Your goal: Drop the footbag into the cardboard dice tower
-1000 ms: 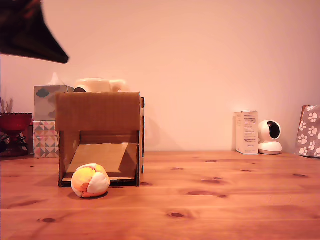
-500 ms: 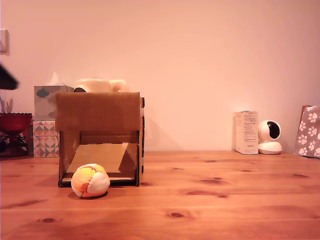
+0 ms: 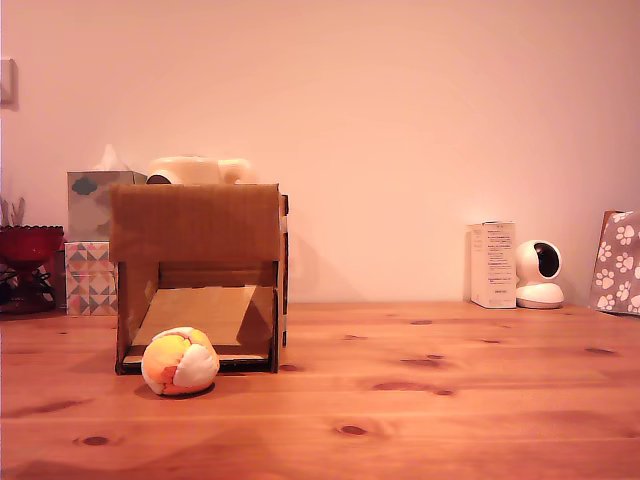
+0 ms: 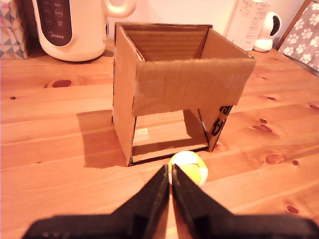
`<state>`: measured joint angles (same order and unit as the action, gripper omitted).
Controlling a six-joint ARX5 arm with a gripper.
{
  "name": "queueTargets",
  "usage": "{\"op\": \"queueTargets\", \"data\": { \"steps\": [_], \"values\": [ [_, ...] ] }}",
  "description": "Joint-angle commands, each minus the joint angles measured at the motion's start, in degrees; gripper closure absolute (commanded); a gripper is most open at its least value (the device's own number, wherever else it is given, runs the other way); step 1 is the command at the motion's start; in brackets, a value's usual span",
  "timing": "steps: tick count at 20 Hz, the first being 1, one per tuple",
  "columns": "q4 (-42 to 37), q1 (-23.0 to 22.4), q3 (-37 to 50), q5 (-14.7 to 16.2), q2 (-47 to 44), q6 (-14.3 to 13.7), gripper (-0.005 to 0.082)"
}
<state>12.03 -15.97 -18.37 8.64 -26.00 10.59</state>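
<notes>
The footbag [image 3: 180, 361], a small orange, yellow and white stitched ball, lies on the wooden table just in front of the cardboard dice tower [image 3: 197, 275], by its front opening. In the wrist view the footbag [image 4: 190, 168] rests at the tower's [image 4: 174, 84] front edge, and the tower's top stands open. My gripper [image 4: 170, 175] hovers above and short of the footbag, its two dark fingers pressed together with nothing between them. The gripper does not appear in the exterior view.
Patterned tissue boxes [image 3: 92, 245] and a white kettle [image 4: 67, 27] stand behind the tower. A red bowl [image 3: 28, 243] is at the exterior view's left. A white box [image 3: 493, 264], a small white camera [image 3: 540, 274] and a paw-print bag [image 3: 617, 262] line the wall at the right.
The dark arm seen at the exterior view's upper left has moved out of that view. The footbag and tower have not moved.
</notes>
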Motion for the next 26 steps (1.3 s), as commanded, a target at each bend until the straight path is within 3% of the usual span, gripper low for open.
{"op": "queueTargets", "data": {
  "steps": [1, 12, 14, 19, 26],
  "values": [
    [-0.17, 0.09, 0.68, -0.15, 0.13, 0.42, 0.0793],
    [-0.76, 0.09, 0.68, -0.07, 0.04, 0.59, 0.0793],
    [-2.19, -0.09, 0.68, 1.14, -1.77, 0.63, 0.0793],
    [-7.61, -2.49, 0.68, 5.90, -11.28, 0.35, 0.0793],
    [-15.91, -8.00, 0.68, 6.78, -25.64, -0.55, 0.0793]
  ]
}}
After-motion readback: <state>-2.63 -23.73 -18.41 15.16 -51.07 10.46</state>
